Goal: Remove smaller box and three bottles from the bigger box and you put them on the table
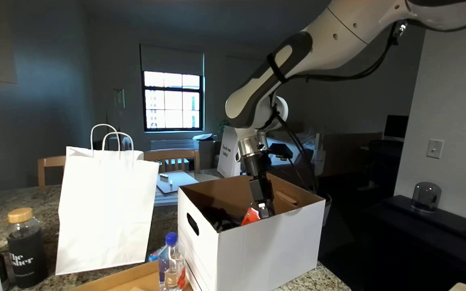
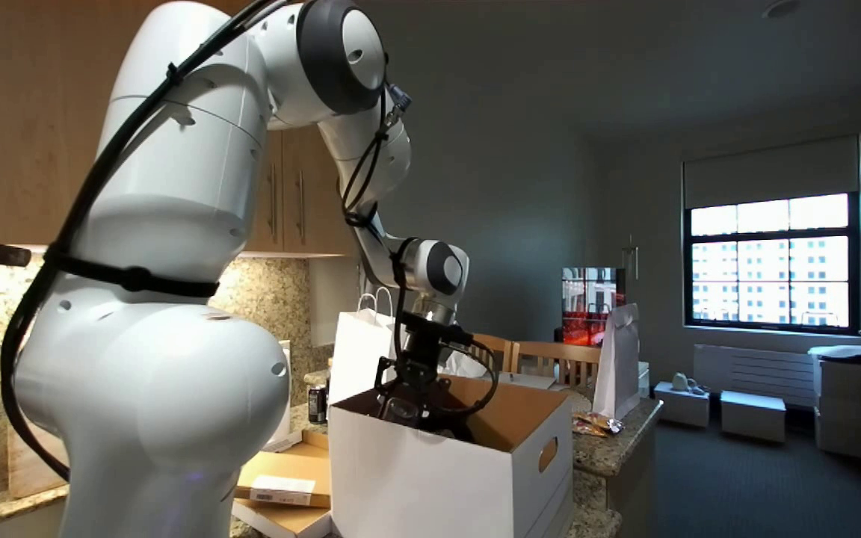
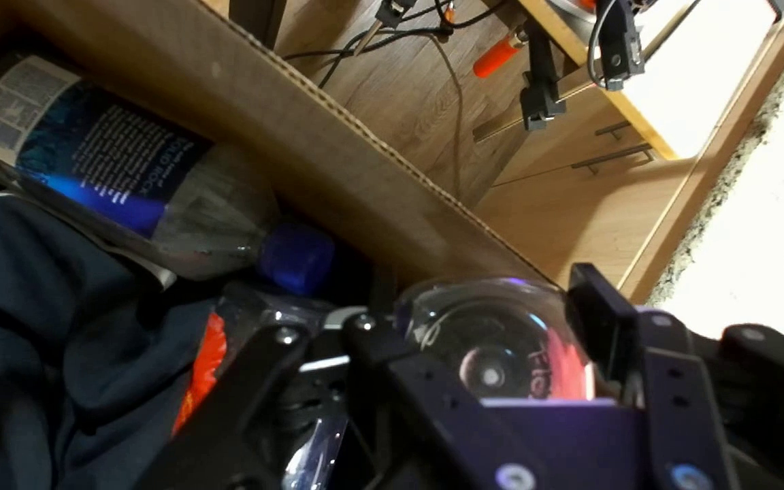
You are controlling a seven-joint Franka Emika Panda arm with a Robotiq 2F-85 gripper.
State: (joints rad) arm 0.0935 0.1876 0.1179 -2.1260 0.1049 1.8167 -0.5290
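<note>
The bigger box (image 1: 269,250), white outside and brown inside, stands on a speckled counter. It also shows in an exterior view (image 2: 423,478) and in the wrist view (image 3: 337,143). My gripper (image 1: 266,211) reaches down into it. In the wrist view my fingers (image 3: 485,292) close on both sides of a clear bottle (image 3: 494,340) with a red label, near the box wall. A blue-capped bottle (image 3: 120,163) with a blue label lies inside. Clear plastic with red (image 3: 208,361) is partly hidden under the gripper. Another clear blue-capped bottle (image 1: 171,262) stands outside. The tan table is not clearly visible.
Dark cloth (image 3: 79,327) lies inside the bigger box. Flat brown cardboard boxes (image 2: 288,478) lie beside it. A white paper bag (image 1: 105,214) and a dark jar (image 1: 26,250) stand on the counter. Packets (image 2: 596,424) lie on the counter's far side.
</note>
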